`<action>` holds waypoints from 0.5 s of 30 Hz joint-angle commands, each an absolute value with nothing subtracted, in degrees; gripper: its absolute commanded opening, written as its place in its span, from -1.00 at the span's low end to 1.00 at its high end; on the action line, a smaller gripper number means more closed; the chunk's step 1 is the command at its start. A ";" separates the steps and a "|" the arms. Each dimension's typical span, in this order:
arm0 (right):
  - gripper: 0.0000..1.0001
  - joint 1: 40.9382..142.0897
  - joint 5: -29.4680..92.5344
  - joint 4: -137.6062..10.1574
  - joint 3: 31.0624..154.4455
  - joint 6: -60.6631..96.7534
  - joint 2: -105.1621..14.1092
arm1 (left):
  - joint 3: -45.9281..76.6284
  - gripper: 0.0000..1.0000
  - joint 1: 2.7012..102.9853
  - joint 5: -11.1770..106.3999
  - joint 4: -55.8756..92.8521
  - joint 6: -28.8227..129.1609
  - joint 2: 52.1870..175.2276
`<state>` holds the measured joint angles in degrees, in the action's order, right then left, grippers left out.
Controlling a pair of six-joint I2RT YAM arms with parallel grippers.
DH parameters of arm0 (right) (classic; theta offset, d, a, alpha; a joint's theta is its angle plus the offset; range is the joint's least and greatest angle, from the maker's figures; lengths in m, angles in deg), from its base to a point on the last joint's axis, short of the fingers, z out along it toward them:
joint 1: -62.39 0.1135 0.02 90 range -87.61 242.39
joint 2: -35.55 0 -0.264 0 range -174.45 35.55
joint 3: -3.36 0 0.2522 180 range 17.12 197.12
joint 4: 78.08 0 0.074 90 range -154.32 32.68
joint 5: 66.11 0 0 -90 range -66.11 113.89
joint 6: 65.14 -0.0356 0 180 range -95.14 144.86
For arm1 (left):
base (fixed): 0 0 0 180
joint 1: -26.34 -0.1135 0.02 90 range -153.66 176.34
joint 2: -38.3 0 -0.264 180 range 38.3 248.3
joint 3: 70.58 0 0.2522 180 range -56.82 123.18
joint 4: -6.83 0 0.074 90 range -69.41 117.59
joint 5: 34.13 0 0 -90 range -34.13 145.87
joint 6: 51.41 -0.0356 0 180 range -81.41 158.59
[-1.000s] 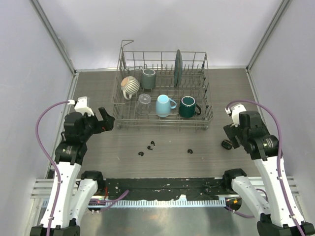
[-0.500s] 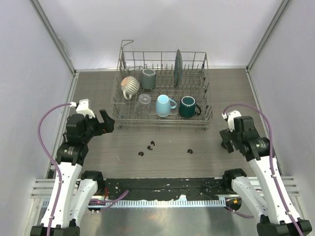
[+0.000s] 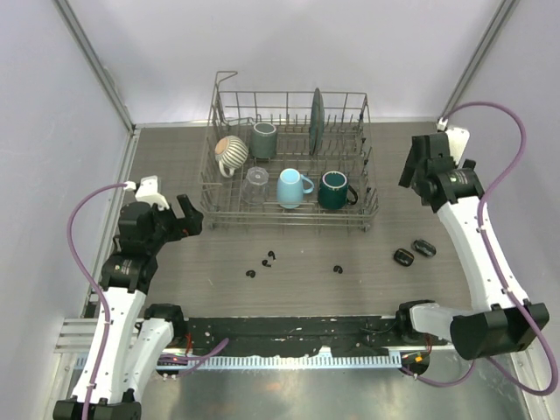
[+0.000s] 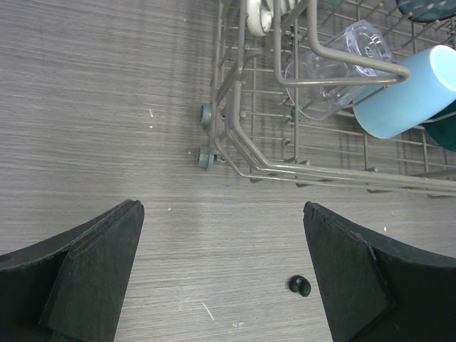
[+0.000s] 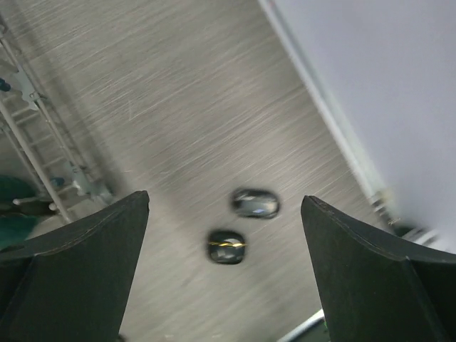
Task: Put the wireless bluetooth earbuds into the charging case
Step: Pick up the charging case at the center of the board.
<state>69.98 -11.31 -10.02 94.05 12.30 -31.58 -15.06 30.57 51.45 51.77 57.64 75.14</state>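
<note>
Sitting behind earbuds [image 3: 337, 269]: dish rack [image 3: 262, 92] with mugs [image 3: 291, 188], plate [image 3: 317, 121].

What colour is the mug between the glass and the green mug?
That mug is light blue; top view shows it best.

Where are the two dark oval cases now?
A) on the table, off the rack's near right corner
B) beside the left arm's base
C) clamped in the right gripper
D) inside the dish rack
A: one case and the other case lie side by side on the table outside the dish rack, the open right gripper clear of them.
</note>
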 commanded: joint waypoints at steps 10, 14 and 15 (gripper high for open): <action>0.99 69.77 -13.19 -7.98 77.77 -52.19 -24.39 | -15.07 0.99 31.44 55.35 51.79 57.75 75.57; 0.99 69.51 -12.76 -10.78 76.11 -55.39 -20.53 | -14.63 1.00 31.44 58.42 52.41 58.45 76.01; 0.99 69.51 -12.24 -15.06 74.96 -54.34 -17.56 | -14.54 0.99 31.44 58.77 52.50 58.71 75.83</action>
